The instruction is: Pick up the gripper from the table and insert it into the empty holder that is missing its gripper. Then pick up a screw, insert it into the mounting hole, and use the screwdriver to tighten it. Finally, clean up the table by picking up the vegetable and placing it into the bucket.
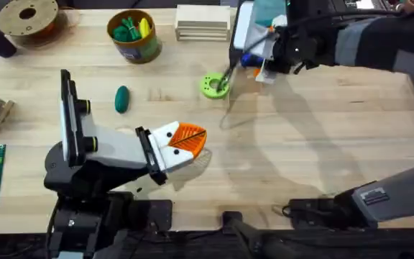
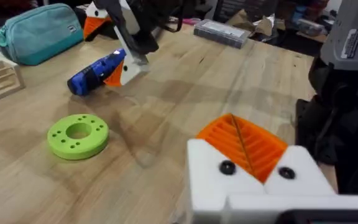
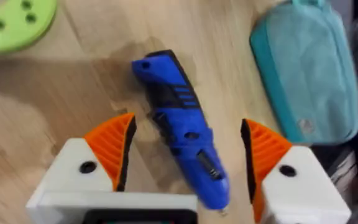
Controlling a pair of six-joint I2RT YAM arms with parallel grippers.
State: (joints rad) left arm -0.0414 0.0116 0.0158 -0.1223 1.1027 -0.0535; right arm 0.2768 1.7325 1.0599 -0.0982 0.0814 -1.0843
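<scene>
Roughly midway through the job, two robot arms work over a wide, light wooden butcher-block bench. At the far side, the right gripper hangs over the blue cylindrical powered screwdriver, which lies flat on the wood. Its jaws, white with orange ribbed pads, are spread wide, one on each side of the tool and not touching it, so the tool looks not yet gripped.

Nearer the arm bases, the left gripper rests low over the bench. Its white finger bases both seem to carry orange tips pressed together, with nothing between them. From this I judge the loose tip is already fitted into its holder, though I cannot tell which side was the empty one. Whether a screw is seated I also cannot tell.

A bright green ring-shaped disc lies just beside the screwdriver. The small dark green oval toy vegetable lies on the bench, well apart from both grippers. The short olive-yellow bucket with a purple band stands behind it, already holding some green and yellow pieces. Tightening and clean-up appear to remain.
</scene>
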